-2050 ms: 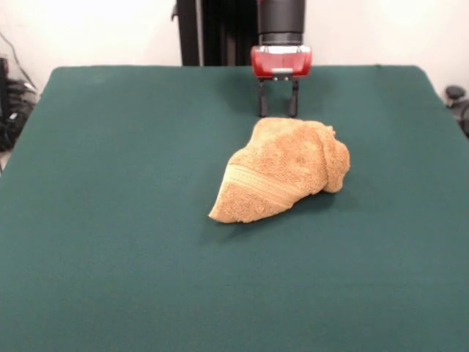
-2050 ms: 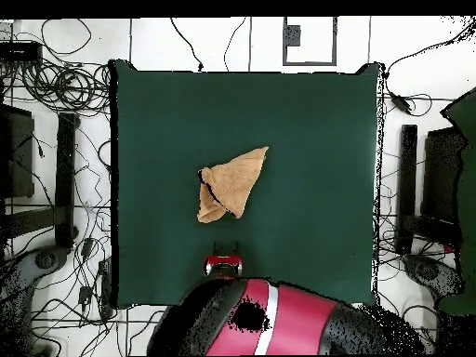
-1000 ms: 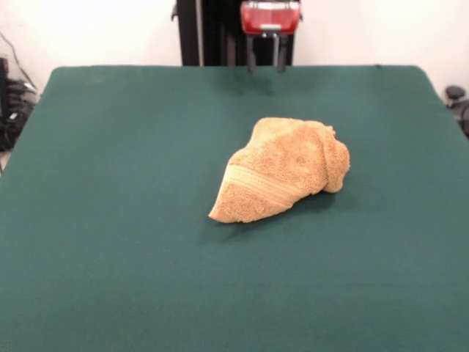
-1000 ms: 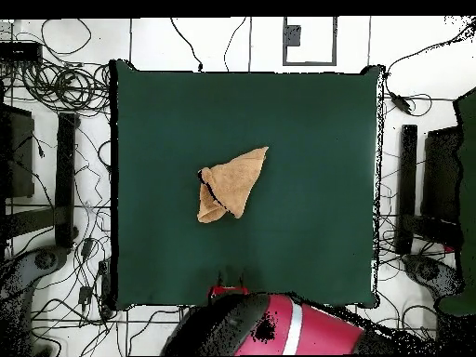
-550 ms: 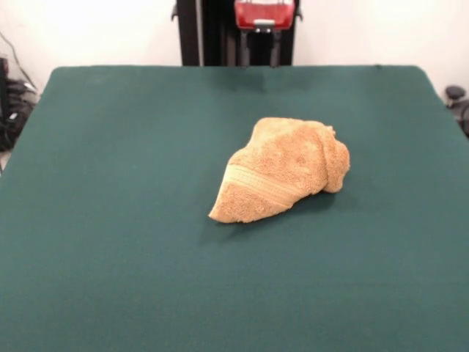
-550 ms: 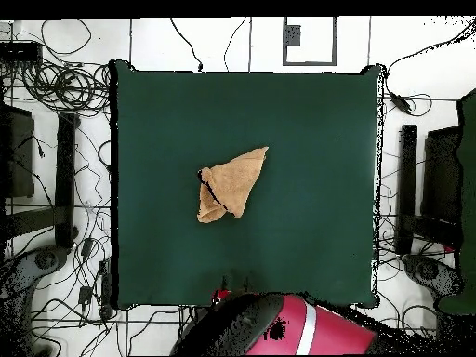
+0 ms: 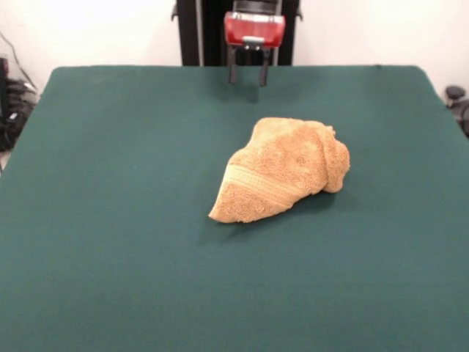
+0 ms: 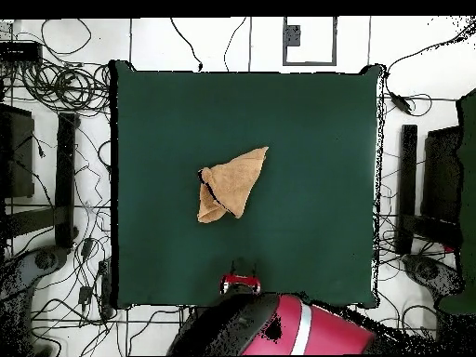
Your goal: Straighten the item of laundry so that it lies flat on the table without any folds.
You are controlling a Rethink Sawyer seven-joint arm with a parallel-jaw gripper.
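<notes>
towel (image 7: 282,170): tan-orange terry cloth, bunched into a rough triangular heap, not flat; folded over itself with several layers showing
towel position: near the middle of the table (image 7: 110,220), slightly toward the robot's side in the front view; in the overhead view (image 8: 231,183) it sits close to table centre, pointed corner toward the upper right
towel stripe: smooth woven band crosses the lower left part of the heap in the front view, running diagonally
towel right end: rolled, thick lump on the right side in the front view, casting a small shadow on the cloth
towel tag: cannot make it out
table: dark green felt-like cover, far bigger than the towel; overhead view (image 8: 316,121) shows the full rectangle
gripper (image 7: 248,77): red body with two dark fingers pointing down, at the far table edge in the front view; overhead view (image 8: 241,271) puts it at the table's bottom edge
claw state: fingers parted with a clear gap between them, holding nothing
gripper vs towel: well apart, no contact; gripper is behind and to the left of the towel in the front view
arm (image 8: 279,325): red and black, bulk shows below the table edge in the overhead view
surroundings: cables (image 8: 56,84) spread on the floor around the table in the overhead view
</notes>
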